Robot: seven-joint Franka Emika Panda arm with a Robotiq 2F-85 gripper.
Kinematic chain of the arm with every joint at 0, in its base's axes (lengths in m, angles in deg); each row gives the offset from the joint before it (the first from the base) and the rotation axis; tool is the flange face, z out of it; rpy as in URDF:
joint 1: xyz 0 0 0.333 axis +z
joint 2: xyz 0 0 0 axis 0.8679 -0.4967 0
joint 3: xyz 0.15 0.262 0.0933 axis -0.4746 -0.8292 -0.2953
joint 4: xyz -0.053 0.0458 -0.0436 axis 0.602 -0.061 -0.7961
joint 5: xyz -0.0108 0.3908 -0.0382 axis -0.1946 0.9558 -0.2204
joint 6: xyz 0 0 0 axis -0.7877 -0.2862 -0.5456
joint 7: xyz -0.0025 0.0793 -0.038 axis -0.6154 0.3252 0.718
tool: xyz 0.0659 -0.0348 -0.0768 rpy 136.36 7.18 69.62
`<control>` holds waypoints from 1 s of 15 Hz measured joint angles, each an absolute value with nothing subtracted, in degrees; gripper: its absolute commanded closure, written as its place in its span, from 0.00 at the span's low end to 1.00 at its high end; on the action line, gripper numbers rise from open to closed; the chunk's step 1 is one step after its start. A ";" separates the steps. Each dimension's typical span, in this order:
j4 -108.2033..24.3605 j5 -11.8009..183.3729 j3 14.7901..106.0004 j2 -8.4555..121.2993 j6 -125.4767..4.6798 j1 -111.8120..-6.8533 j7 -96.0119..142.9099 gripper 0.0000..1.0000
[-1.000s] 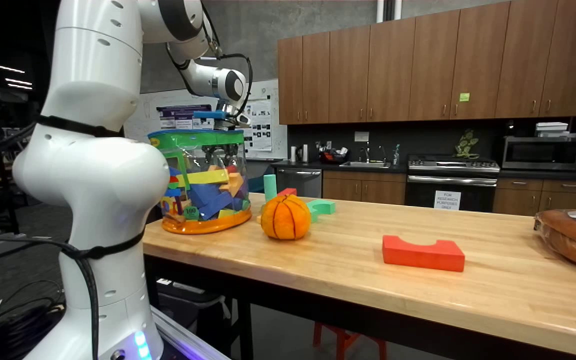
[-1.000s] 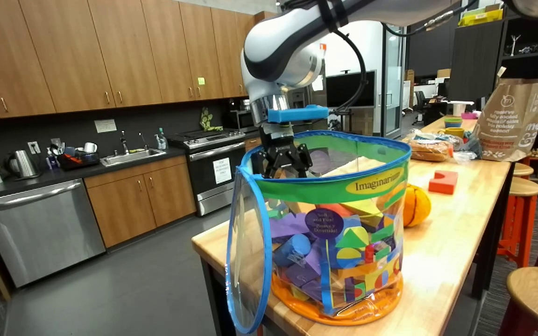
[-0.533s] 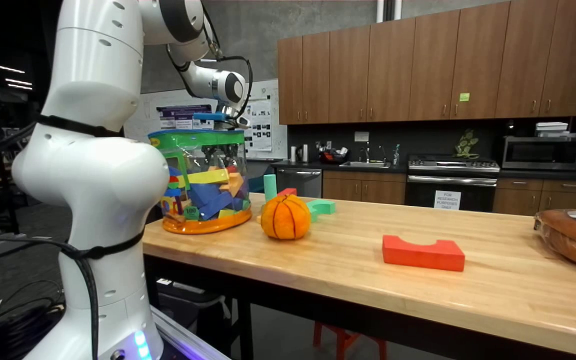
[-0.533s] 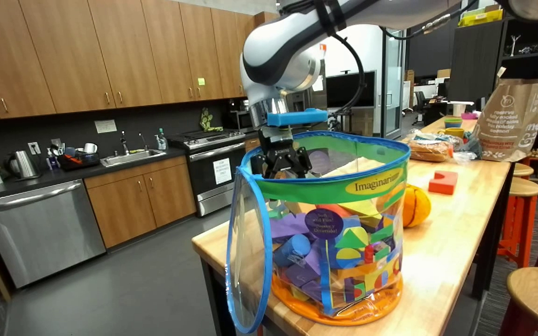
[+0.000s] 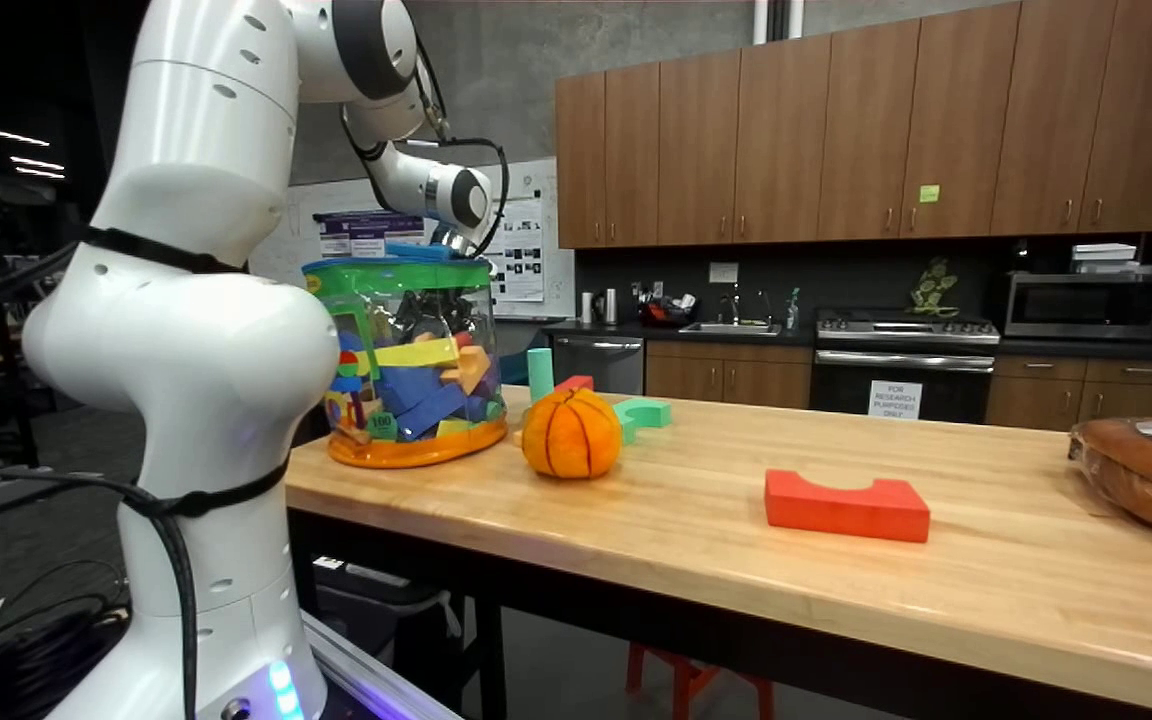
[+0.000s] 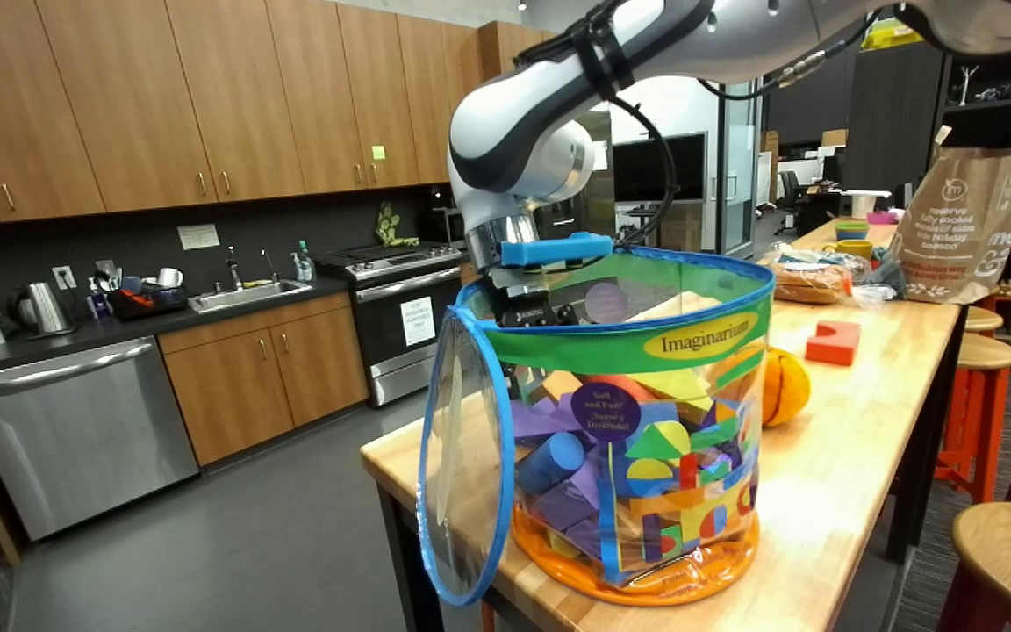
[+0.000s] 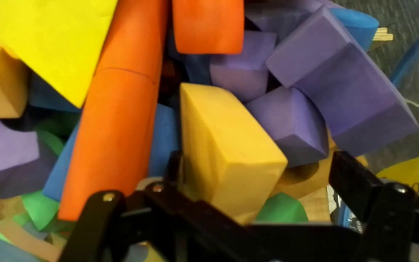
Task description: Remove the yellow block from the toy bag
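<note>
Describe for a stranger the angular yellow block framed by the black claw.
Find the clear plastic drum-shaped bag. Inside, the wrist view shows the claw framing the yellow block. Between angular purple blocks and a rounded orange bar, it shows yellow.

The toy bag [image 6: 593, 351] is glossy plastic, the table [image 5: 696, 490] wood.

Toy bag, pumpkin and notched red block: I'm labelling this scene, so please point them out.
Toy bag [image 6: 576, 351], in an exterior view: green band below the blue trim.
Pumpkin [image 5: 571, 436], in an exterior view: middle of its front.
Notched red block [image 5: 844, 512], in an exterior view: front face below the notch.
</note>
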State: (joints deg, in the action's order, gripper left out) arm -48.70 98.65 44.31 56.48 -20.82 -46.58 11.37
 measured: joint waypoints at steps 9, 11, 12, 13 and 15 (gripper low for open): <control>-49.11 98.78 46.63 57.22 -19.02 -46.78 10.35 0.75; -49.15 98.44 47.01 57.35 -18.81 -46.84 9.98 0.81; -49.20 98.32 47.08 57.42 -18.77 -46.83 9.66 0.83; -49.21 98.15 47.09 57.46 -18.77 -46.83 9.42 0.83; -49.31 97.88 47.09 57.66 -18.77 -46.81 9.06 0.83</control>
